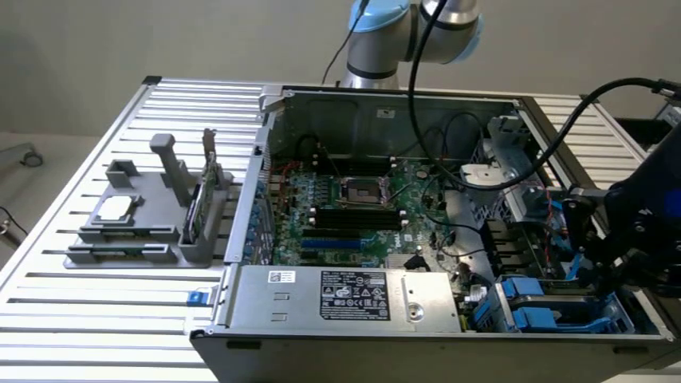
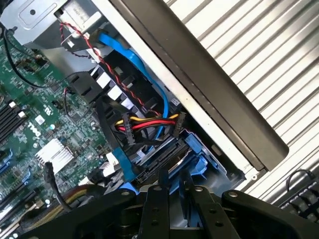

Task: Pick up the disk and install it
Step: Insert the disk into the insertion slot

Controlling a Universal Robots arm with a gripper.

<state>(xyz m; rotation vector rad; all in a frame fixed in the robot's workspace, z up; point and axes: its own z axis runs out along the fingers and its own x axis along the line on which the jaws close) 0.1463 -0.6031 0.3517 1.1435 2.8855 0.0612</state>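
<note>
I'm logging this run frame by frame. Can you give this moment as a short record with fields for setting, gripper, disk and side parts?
setting: open computer case on a slatted metal table
gripper: low over the drive bay at the case's corner, on the exterior view's right
disk: blue-framed, lying in that bay directly before the gripper; whether it is held is unclear
side parts: grey holder on the exterior view's left, carrying a small silver square part and an upright green card
</note>
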